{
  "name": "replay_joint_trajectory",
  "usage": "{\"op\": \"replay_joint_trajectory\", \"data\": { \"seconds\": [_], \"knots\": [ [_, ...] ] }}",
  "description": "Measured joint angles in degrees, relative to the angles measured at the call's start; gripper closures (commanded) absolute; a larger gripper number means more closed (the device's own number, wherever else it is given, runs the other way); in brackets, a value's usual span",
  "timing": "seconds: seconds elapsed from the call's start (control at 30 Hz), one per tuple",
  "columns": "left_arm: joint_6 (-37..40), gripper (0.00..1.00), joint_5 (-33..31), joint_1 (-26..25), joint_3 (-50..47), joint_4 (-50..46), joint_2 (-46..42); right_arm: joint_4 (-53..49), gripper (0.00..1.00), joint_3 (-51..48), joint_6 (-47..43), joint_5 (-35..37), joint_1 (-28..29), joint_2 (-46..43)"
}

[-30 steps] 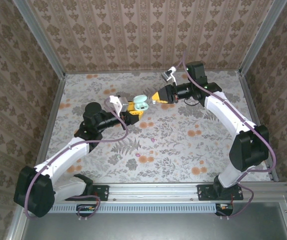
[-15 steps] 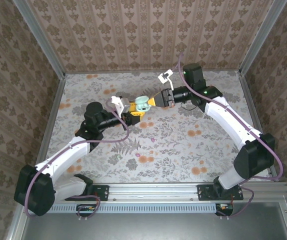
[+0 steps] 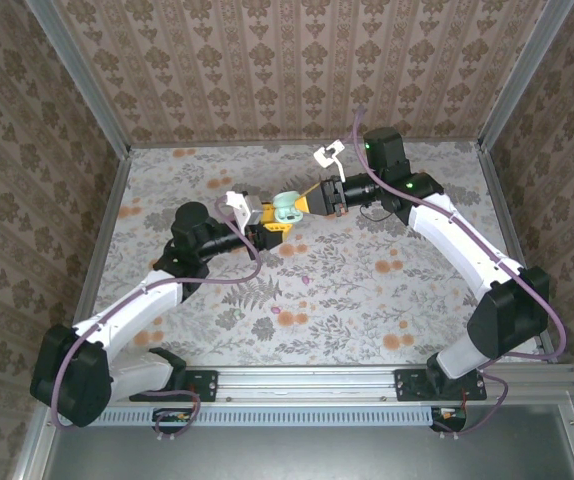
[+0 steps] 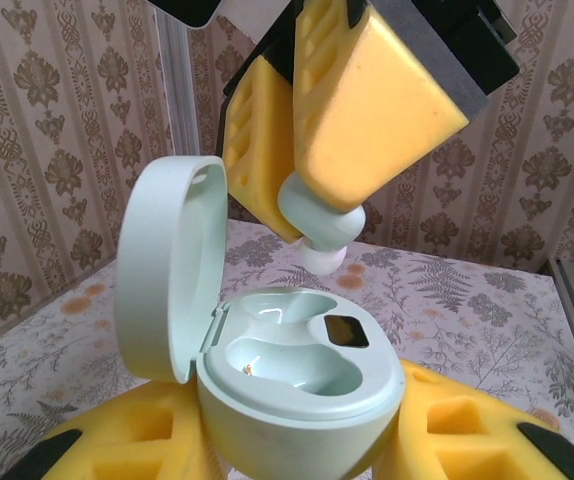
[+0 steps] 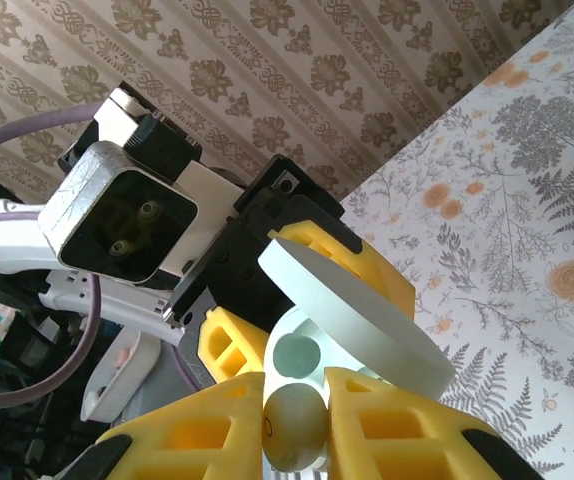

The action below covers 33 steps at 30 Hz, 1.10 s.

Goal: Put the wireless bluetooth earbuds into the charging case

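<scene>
Turning and edging closer since a second ago, my right claw now hangs over the open mint case, clamped on an earbud; my left claw grips that case below.

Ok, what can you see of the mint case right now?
The mint case is glossy plastic, oval and upright, its base clamped between the yellow fingers of the left gripper. Its hinged lid stands open, near vertical. Inside are an empty moulded recess and a small dark window. An earbud hangs just above, seemingly not touching.
</scene>
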Motion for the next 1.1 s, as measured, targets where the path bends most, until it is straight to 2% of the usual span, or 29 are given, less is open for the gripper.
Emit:
{"op": "replay_joint_trajectory", "data": {
  "seconds": [1.1],
  "knots": [
    [-2.1, 0.68, -1.3, -0.2, 0.0, 2.1, 0.9, -1.2, 0.73, 0.0, -1.6, 2.9, 0.3, 1.1]
  ]
}}
